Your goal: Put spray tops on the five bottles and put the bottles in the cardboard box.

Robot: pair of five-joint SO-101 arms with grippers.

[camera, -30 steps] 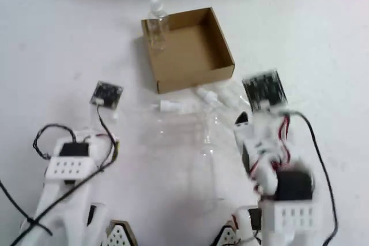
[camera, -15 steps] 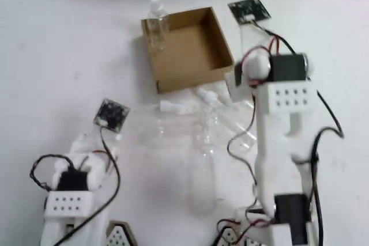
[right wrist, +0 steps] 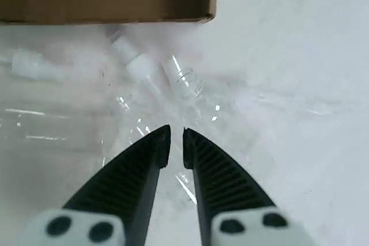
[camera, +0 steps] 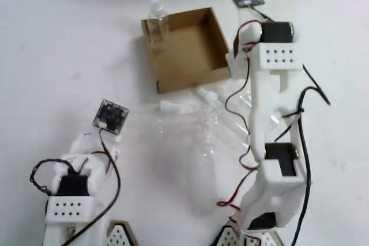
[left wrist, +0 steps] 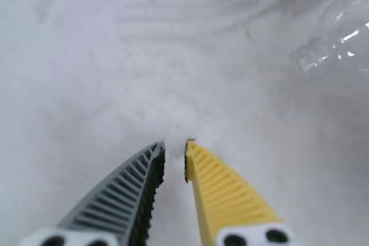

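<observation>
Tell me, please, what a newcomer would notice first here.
The box sits at the far middle of the table, with one capped bottle upright at its far left corner. Just nearer lies a jumble of clear bottles. The right arm stretches along the box's right side, its claw over that jumble.

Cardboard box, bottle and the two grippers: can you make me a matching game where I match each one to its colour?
Things:
1. cardboard box
2. left gripper
3. right gripper
4. standing bottle

Colours:
A. black
B. clear
C. brown
D. grey and yellow

Pairs: 1-C, 2-D, 3-A, 4-B
</observation>
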